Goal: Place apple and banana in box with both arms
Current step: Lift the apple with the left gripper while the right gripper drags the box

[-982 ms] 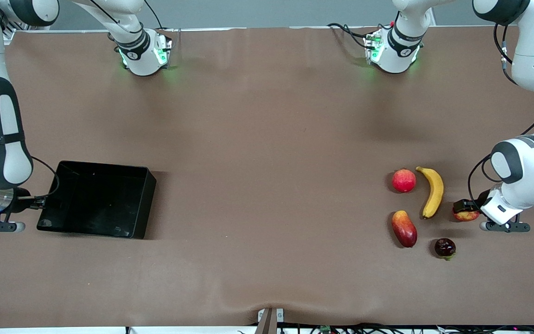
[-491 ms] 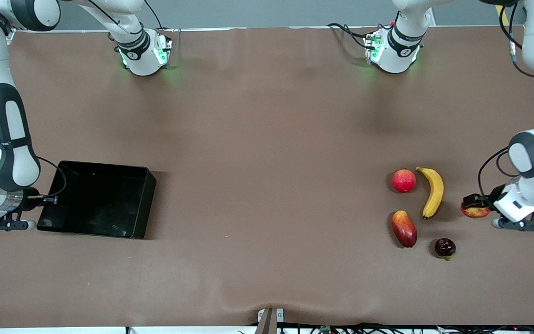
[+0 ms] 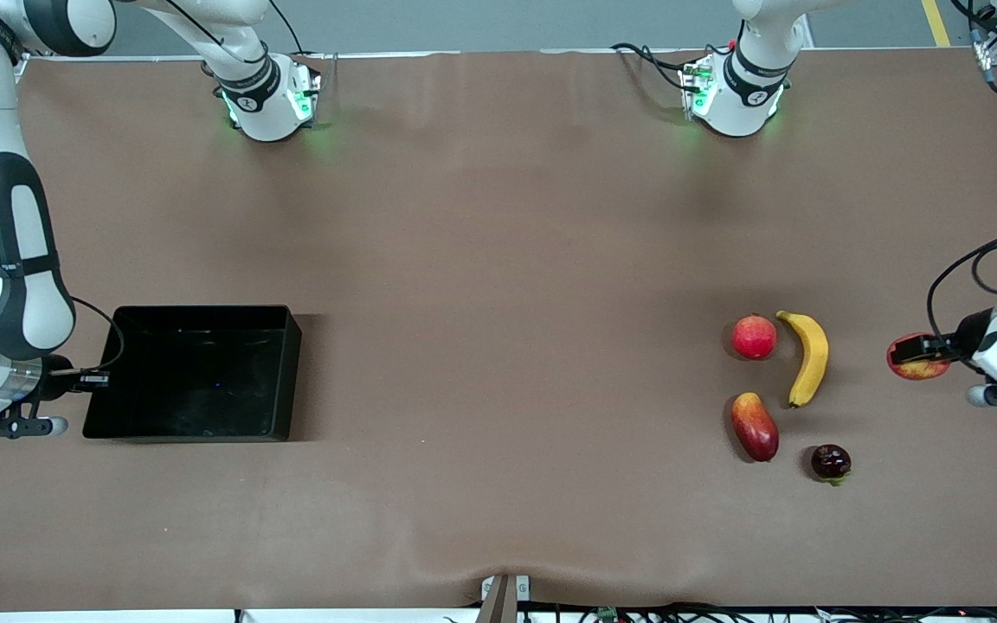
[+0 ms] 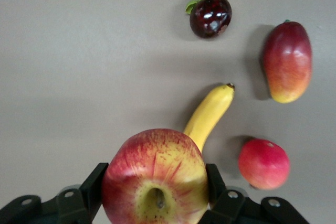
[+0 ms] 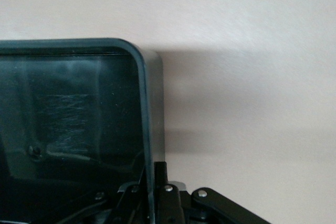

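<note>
Between left pincer (image 4: 155,192) fingers, apple (image 4: 155,178)

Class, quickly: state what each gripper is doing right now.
Left gripper: shut on the apple, lifted above the table.
Right gripper: shut on the box wall.

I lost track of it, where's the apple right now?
The apple is held in the left hand, lifted over the table at the left arm's end, beside the banana.

Pinkish-red round fruit (image 3: 754,337), mango-like fruit (image 3: 755,426), dark berry (image 3: 831,462).
</note>
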### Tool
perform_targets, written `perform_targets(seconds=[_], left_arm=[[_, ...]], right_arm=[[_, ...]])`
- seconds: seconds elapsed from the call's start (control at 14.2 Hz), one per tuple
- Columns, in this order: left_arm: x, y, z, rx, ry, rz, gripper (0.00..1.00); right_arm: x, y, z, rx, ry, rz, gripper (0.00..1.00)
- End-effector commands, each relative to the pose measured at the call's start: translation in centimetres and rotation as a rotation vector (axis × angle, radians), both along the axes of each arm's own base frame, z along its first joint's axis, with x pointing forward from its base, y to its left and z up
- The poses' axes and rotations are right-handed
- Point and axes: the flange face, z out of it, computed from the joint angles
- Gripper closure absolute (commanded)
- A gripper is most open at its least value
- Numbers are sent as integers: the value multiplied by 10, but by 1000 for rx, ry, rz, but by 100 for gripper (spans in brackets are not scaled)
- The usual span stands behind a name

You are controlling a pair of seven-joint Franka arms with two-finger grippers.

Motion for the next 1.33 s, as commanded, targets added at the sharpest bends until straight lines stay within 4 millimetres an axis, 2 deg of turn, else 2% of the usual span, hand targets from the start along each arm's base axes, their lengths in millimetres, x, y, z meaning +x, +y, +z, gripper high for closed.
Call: perform_targets(seconds=[0.0,0.07,0.14,0.35,0.56,0.7,0.77,0.91,1.26], left_arm=[[2,-3,25,-5,17,49,100],[4,-5,31,-4,8,56,100],[6,-13,34,-8,5,62,100],[6,-31,50,-14,5,74,100],[3,-59,70,-22,-11,66,100],[5,-86,74,-36,-16,68,100],[8,-100,84,-43,-34,82,100],[10,-133,87,-58,-33,116,100],[4,-227,82,-91,-24,167,100]], right_arm=[[11,42,86,60,-23,139,100],[5,66,116,87,13,181,100],[-1,82,134,102,42,205,100],[-7,133,149,170,79,267,100],[-5,185,145,185,89,334,100],[-5,222,145,170,103,319,100],[-7,239,145,158,116,286,100],[-9,272,148,131,121,261,100],[-12,309,144,101,154,49,100]])
